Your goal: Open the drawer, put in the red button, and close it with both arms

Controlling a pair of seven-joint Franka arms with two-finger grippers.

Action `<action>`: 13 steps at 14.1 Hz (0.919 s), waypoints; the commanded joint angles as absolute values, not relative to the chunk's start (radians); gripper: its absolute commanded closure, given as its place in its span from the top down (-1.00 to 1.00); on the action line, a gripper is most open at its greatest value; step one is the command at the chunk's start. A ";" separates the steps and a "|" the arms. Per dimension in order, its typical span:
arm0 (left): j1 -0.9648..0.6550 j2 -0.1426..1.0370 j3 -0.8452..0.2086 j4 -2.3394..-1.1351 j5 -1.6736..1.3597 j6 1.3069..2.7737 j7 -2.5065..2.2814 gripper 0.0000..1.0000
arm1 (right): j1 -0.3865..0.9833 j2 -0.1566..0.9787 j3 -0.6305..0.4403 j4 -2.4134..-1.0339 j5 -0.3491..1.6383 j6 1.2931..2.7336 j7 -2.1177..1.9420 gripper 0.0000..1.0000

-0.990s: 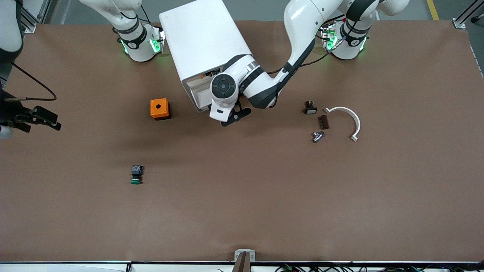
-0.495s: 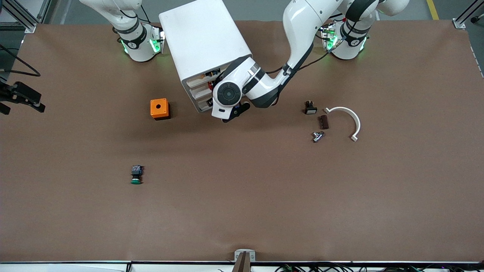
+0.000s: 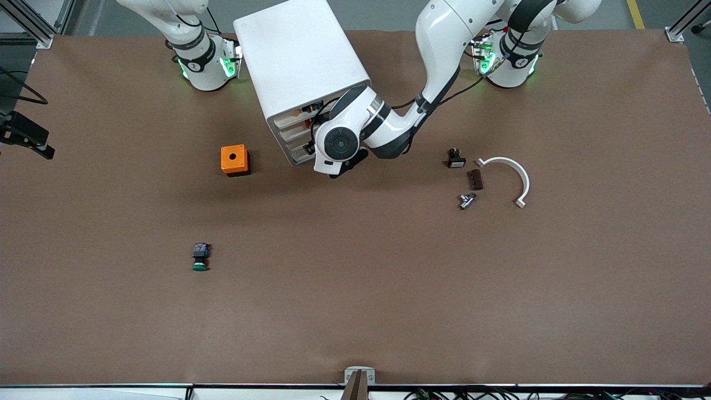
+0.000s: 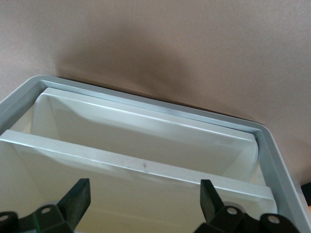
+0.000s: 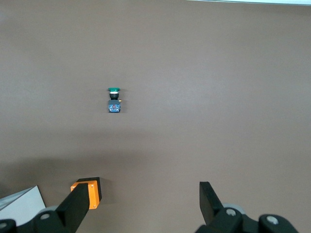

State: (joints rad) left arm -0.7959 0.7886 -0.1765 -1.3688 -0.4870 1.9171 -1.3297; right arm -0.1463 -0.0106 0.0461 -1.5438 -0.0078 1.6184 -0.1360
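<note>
1. Front view: the left arm's black two-finger tool (image 3: 340,169) sits at the drawer fronts of the white rounded boxy cabinet (image 3: 300,61); the red button is only partly visible.
2. Left wrist view: fingers (image 4: 77,196) spread apart over a shallow white plastic drawer (image 4: 146,145) (which one, I cannot tell).
3. Right wrist view: the right tool (image 5: 143,206), fingers apart, hangs over the brown counter (image 5: 218,97), with the green-capped button (image 5: 113,100) and the orange box (image 5: 88,192) below.

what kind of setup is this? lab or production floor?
Most likely a robotics lab bench, not production: two white jointed robot arms based at a brown-covered table, aluminium frame posts at its corners, and loose parts such as an orange box with a hole.
</note>
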 commanded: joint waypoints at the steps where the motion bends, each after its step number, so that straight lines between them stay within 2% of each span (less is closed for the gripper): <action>1: -0.775 0.752 -0.170 -1.381 -0.427 1.917 -1.338 0.99 | -0.129 -0.002 0.057 -1.525 -0.054 1.612 -0.086 1.00; 5: -0.669 0.658 -0.169 -1.367 -0.293 1.916 -1.325 0.99 | -0.124 0.003 0.057 -1.517 -0.066 1.612 -0.083 1.00; 7: -0.600 0.562 -0.170 -1.364 -0.206 1.913 -1.272 0.99 | -0.126 0.006 0.055 -1.514 -0.058 1.612 -0.083 1.00; 10: -0.482 0.447 -0.170 -1.364 -0.155 1.795 -1.149 0.99 | -0.124 0.008 0.055 -1.514 -0.049 1.612 -0.081 1.00; 13: -0.361 0.339 -0.169 -1.365 -0.147 1.605 -0.935 0.99 | -0.124 0.009 0.055 -1.514 -0.049 1.611 -0.083 1.00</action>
State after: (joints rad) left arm -0.4224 0.4158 -0.1623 -1.3257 -0.1658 1.6912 -1.0523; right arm -0.1296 -0.0039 0.0548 -1.5395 -0.0417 1.6200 -0.1016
